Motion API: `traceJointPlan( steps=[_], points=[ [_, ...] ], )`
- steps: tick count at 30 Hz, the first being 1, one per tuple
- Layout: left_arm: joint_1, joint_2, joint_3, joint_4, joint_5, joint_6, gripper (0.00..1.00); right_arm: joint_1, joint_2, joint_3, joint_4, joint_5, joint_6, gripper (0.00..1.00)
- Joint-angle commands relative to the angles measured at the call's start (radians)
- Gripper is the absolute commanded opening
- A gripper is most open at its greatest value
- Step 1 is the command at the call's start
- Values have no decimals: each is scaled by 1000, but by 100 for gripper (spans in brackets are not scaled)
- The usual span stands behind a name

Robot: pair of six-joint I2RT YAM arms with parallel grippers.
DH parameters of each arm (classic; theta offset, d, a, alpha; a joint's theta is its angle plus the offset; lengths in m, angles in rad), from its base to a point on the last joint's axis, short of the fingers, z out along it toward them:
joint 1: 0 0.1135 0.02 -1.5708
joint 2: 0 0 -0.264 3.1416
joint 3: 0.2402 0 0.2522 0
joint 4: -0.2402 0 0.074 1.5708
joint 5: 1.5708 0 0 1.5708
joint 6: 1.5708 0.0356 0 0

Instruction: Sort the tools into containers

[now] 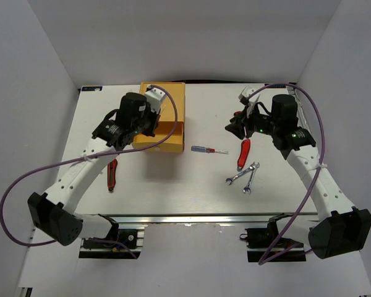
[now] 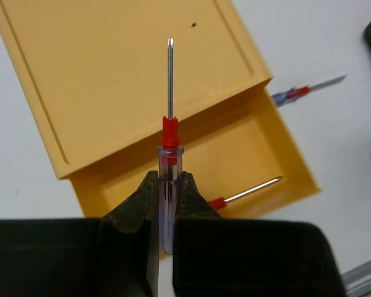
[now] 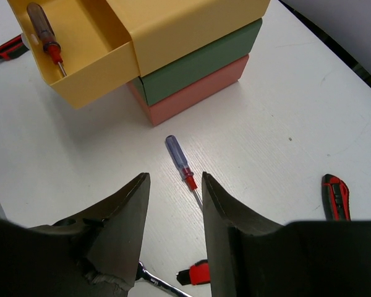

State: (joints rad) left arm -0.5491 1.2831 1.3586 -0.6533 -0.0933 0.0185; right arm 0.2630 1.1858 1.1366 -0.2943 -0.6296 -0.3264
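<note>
**K:** Yellow drawer (image 2: 235, 148) is sitting pulled out at the top of the chest. The left fingers (image 2: 136, 207) are clamping a screwdriver (image 2: 170, 167) by its clear-blue handle, with the shaft pointing ahead over the chest lid.

**R:** Why the handle grip?

**K:** It's leaving the thin shaft free. My read is it's lining up a drop into the open tray. One screwdriver (image 3: 44, 28) is already lying in there, so like is going with like. The held one is hanging above the drawer and lid, touching neither.

**R:** Right side?

**K:** The right fingers (image 3: 123, 216) are partly open, holding nothing, and hovering over the bench (image 3: 284, 124). The third screwdriver (image 3: 180, 162) is lying flat just beyond the tips, near the chest front. It's probably the next pick.

**R:** What else is lying around?

**K:** Two wrenches (image 1: 243, 175) are lying close together by the right arm. One red-handled tool (image 1: 113, 174) is lying left of the chest, and another (image 1: 243, 153) is lying just below the right fingers. A third (image 3: 335, 198) is showing in the right wrist view, well off to the side.

**R:** Is anything blocking?

**K:** The left arm is sitting right over the chest, so I'm guessing the right arm is going to be short of room there. The green drawer (image 3: 198, 62) and the red-orange drawer (image 3: 191, 93) are both shut. The open yellow tray is overhanging their fronts. I can't see their knobs from here, so reaching them may be awkward.
</note>
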Motion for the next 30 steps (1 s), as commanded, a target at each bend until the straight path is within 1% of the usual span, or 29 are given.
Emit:
traceJointPlan(
  steps=[1, 4, 7, 12, 13, 14, 15, 16, 20, 22, 24, 25, 26, 27, 29, 30],
  points=[
    [52, -10, 19, 18, 159, 225, 0, -2, -23, -17, 29, -24, -28, 46],
    [93, -4, 17, 32, 187, 320, 0, -4, -31, -32, 29, -19, -42, 46],
    [103, -7, 2, 46, 236, 422, 0, -4, -34, -49, 37, -24, -42, 47],
    [104, 24, -9, 20, 293, 459, 1, -4, -26, -63, 23, -51, -98, 50],
    [104, 22, -16, 18, 297, 460, 3, -4, -19, -64, 0, -76, -146, 55],
    [104, 19, -39, 18, 300, 460, 6, -4, -12, -63, -12, -88, -167, 57],
    [104, 4, -55, 30, 294, 459, 19, -4, 1, -63, -25, -103, -189, 60],
    [103, -10, -68, 44, 282, 456, 24, -2, 8, -60, -54, -134, -233, 65],
    [104, -65, -119, 93, 228, 436, 33, -4, 58, -38, -120, -222, -335, 69],
    [104, -80, -130, 103, 222, 425, 47, -2, 92, -25, -132, -251, -358, 69],
    [104, -85, -130, 107, 208, 404, 51, -2, 136, -3, -149, -263, -387, 72],
    [104, -91, -128, 113, 204, 391, 55, -1, 152, 5, -154, -263, -398, 72],
    [104, -96, -124, 118, 201, 367, 56, -1, 172, 15, -178, -263, -424, 72],
    [103, -100, -119, 141, 190, 350, 59, 1, 219, 41, -195, -263, -439, 73],
    [104, -123, -110, 175, 169, 313, 65, 7, 279, 80, -255, -257, -492, 80],
    [104, -133, -107, 204, 129, 263, 65, 19, 346, 103, -316, -230, -547, 89]
  ],
)
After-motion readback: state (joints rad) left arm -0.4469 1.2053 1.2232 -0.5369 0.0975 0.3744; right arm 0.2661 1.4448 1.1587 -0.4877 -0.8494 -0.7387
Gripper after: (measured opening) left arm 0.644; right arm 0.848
